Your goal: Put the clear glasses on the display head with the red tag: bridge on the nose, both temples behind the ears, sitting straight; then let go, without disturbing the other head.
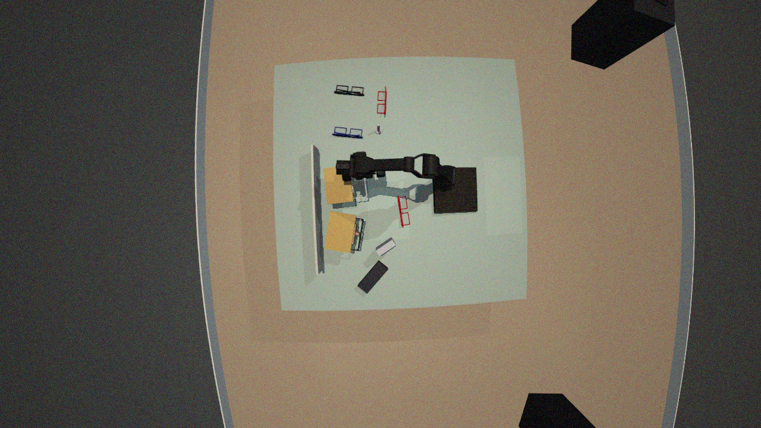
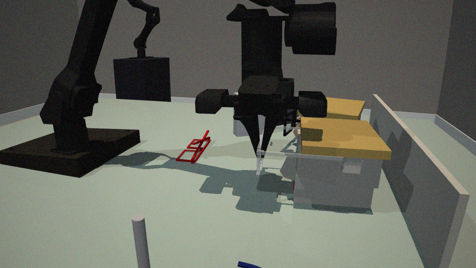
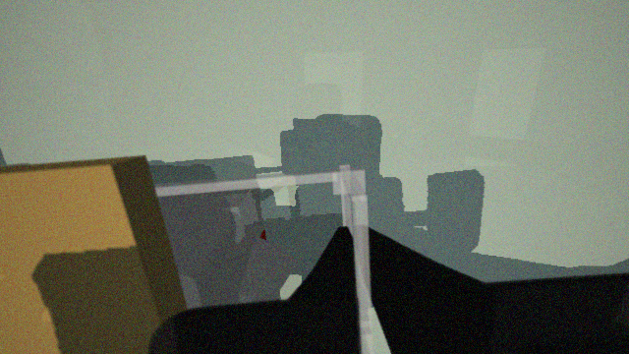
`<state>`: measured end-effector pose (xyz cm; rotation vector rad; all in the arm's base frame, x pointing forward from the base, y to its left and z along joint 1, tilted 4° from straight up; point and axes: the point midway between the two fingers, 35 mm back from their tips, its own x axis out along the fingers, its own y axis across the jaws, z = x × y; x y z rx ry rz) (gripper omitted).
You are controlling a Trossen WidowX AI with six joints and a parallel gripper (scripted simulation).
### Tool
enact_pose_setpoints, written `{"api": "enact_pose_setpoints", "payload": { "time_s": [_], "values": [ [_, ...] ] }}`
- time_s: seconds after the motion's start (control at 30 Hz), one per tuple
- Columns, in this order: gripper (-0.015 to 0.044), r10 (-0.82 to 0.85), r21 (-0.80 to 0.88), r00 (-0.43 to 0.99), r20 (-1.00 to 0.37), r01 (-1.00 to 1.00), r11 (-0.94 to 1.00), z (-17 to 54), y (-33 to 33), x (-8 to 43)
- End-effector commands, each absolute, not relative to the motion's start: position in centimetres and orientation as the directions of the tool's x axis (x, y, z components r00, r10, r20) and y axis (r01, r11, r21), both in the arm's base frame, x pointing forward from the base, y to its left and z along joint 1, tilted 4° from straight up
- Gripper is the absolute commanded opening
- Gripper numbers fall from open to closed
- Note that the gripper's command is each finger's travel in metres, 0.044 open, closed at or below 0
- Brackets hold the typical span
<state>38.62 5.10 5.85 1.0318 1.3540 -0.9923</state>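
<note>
The clear glasses (image 1: 367,192) (image 2: 299,153) (image 3: 361,265) hang level, lenses down. My gripper (image 2: 260,156) (image 3: 351,235) is shut on their front frame near the bridge. The temples point at the yellow-topped grey head with the red tag (image 1: 337,186) (image 2: 329,190) (image 3: 64,206). The near temple runs along the head's side, just below the yellow top, its tip close to the ear block (image 2: 351,165). The front frame stands clear of the face. The far temple's end and the nose contact are hidden. The red tag (image 2: 293,185) (image 3: 263,235) sits low on the face.
The other head (image 1: 340,231) (image 2: 346,104) wears black glasses (image 1: 360,234) (image 2: 285,128). A grey panel (image 1: 317,213) (image 2: 419,146) stands behind both heads. Red glasses (image 1: 402,213) (image 2: 199,149), a pale box (image 1: 385,246), a dark box (image 1: 372,276) and a post (image 2: 141,243) stand around.
</note>
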Motion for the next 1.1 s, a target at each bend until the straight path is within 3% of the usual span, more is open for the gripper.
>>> {"api": "enact_pose_setpoints", "payload": {
  "time_s": [0.0, 1.07],
  "values": [
    [0.0000, 0.041, 0.000, -0.011, -0.999, 0.965, 0.264, 5.8, 5.4, 39.2],
    [0.0000, 0.041, 0.002, -0.009, -0.999, 0.965, 0.264, 5.4, 5.9, 41.3]
  ]
}}
